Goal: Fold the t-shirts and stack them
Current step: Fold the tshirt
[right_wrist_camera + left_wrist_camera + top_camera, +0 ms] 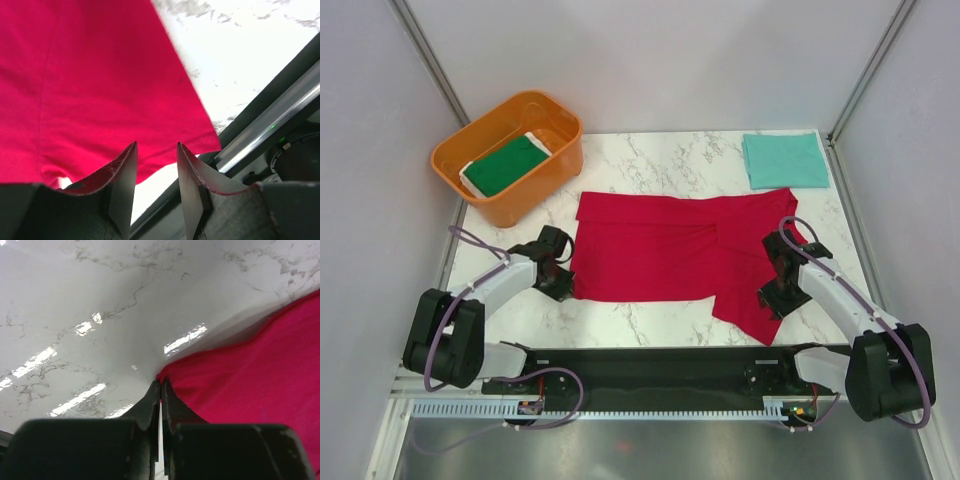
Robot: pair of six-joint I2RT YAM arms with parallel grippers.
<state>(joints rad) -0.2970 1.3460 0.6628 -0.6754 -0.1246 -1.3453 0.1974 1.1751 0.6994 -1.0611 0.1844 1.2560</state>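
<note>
Marble counter [650,160], folding job roughly a third done.
The red t-shirt [660,255] lay mid-counter, partly folded. The teal t-shirt [785,160] sat folded at the far right, and the dark green t-shirt [505,165] lay in the orange tub [535,190]. The left hand [160,385] looked clamped on the red t-shirt's corner, while the right hand [156,150] stood apart over its hem.

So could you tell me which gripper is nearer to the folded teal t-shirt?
Right. The right gripper sits on the near side of the teal t-shirt, over the red t-shirt; the left gripper is across the table at that shirt's left edge.
</note>
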